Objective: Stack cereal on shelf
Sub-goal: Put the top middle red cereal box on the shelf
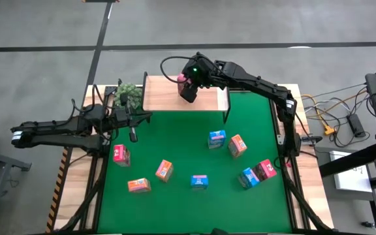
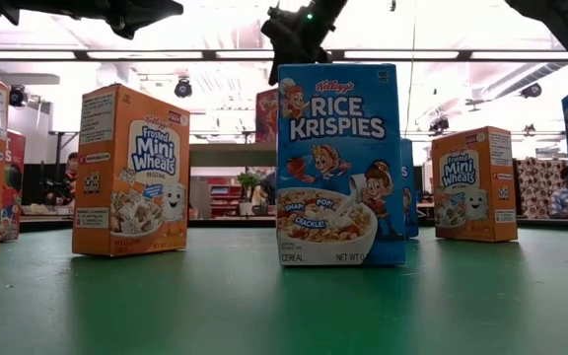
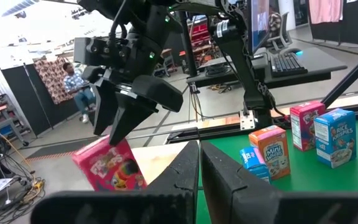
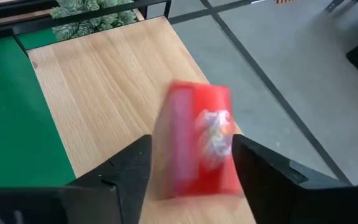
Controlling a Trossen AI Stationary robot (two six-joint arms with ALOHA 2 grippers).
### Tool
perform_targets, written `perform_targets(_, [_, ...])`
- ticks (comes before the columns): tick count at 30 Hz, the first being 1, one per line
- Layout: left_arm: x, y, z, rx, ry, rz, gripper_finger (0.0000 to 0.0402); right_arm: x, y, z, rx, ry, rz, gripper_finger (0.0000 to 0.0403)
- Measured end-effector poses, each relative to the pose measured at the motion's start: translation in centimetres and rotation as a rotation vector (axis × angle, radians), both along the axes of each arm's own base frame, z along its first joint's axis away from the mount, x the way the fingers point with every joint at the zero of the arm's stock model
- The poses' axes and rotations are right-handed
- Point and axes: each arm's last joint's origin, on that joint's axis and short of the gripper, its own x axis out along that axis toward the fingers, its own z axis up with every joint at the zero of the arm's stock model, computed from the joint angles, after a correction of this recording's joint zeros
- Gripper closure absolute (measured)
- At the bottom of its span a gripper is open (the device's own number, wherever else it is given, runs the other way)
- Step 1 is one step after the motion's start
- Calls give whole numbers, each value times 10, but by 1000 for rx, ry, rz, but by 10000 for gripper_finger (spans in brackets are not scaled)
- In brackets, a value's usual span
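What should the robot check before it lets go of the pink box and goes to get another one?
1. Pink box over the wooden shelf: ok.
2. Box resting flat on the shelf: cannot tell; it looks blurred and tilted.
3. Right gripper fingers spread beside the box: ok.
4. Box clear of both fingers: cannot tell.
5. Left gripper waiting, shut, near the plant: ok.
6. More boxes waiting on the green mat: ok.
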Motion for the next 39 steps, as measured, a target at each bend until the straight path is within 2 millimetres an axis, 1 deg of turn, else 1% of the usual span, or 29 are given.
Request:
perform_targets(4, [0,0,0,0,0,0,402,0,0,0,1,-2,-2,168])
perform_targets(7, [0,0,0,0,0,0,402,0,0,2,0,-16,-5,164])
perform_targets(10, [0,0,0,0,0,0,402,-1,1,15,-3,-65,-16,167])
perform_targets(13, [0,0,0,0,1,0,402,-4,9,32,-22,-118,-1,175])
perform_targets(17, [0,0,-1,-1,7,0,402,-10,28,52,-48,-157,50,203])
perform_targets(19, [0,0,-1,-1,8,0,402,-15,37,59,-52,-162,70,229])
perform_targets(21, [0,0,-1,-1,8,0,402,-17,45,60,-45,-145,87,262])
perform_targets(24, [0,0,-1,-2,11,0,402,-18,53,51,-21,-71,106,316])
perform_targets(28, [0,0,-2,-3,17,0,402,-14,56,30,10,31,109,381])
perform_targets(30, [0,0,-2,-9,17,0,402,-14,55,16,30,95,86,388])
perform_targets(33, [1,0,-2,-11,19,-1,402,-16,47,-5,38,173,25,390])
perform_targets(39, [3,0,-4,-25,28,-1,402,-19,30,-39,26,208,-36,390])
